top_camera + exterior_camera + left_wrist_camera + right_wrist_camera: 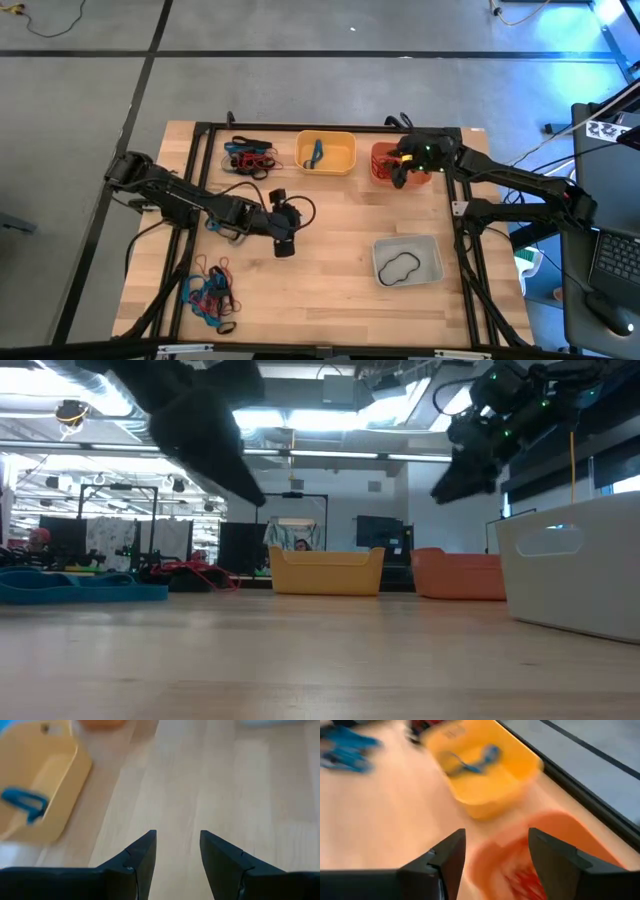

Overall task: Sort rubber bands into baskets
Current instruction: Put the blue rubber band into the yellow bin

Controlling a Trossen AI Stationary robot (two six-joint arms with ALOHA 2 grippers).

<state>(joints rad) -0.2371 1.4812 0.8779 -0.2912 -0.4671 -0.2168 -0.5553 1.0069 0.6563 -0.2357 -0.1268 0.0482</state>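
Looking down on the bench [330, 260], we see the right tool [402, 172] hanging over the orange basket [384, 160] at the far edge, its fingers [447, 857] spread apart with nothing between them; red rubber bands [527, 882] lie in that basket below. Just beside it stands the yellow basket [326, 152] with a blue band [315, 153] inside. The pale grey basket [408, 260] sits nearer the front on the right, a black band [400, 267] in it. We find the left tool [283, 243] over bare wood mid-bench, fingers parted and empty. Three loose heaps of bands wait on the left: one at the far edge [250, 156], one under the left arm, one near the front corner [211, 293]
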